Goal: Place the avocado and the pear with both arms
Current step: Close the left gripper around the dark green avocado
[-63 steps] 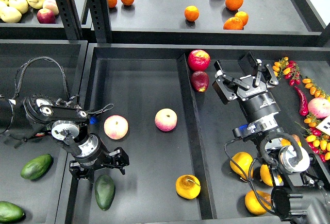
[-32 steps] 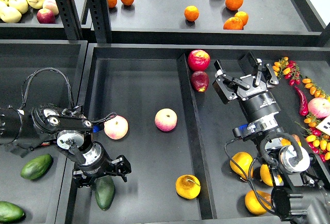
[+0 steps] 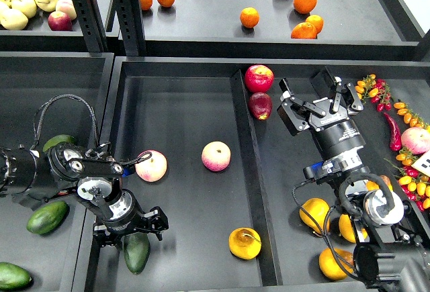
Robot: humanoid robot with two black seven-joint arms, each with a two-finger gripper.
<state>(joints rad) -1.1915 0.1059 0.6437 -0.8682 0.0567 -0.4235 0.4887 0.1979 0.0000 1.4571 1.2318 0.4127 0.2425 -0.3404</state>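
The dark green avocado [image 3: 136, 253] lies at the front left of the middle tray [image 3: 181, 104]. My left gripper [image 3: 129, 227] is open right over the avocado's far end, with one finger on each side, and it hides the top of the fruit. The golden pear [image 3: 244, 243], which has a thin stem, lies at the front of the same tray near the divider. My right gripper [image 3: 313, 101] is open and empty over the right tray, far behind the pear.
Two pink-yellow apples [image 3: 152, 166] [image 3: 216, 156] lie mid-tray. Two red fruits [image 3: 259, 77] sit by the raised divider [image 3: 252, 171]. Paler avocados [image 3: 47, 216] lie in the left tray. Yellow fruits [image 3: 314, 215] are beside my right arm. Oranges [image 3: 249, 17] are on the back shelf and chillies [image 3: 394, 131] are at the right.
My left gripper has moved toward the front edge and come down over the avocado's far end. A pale avocado behind the left arm has come into view. The right arm has not moved.
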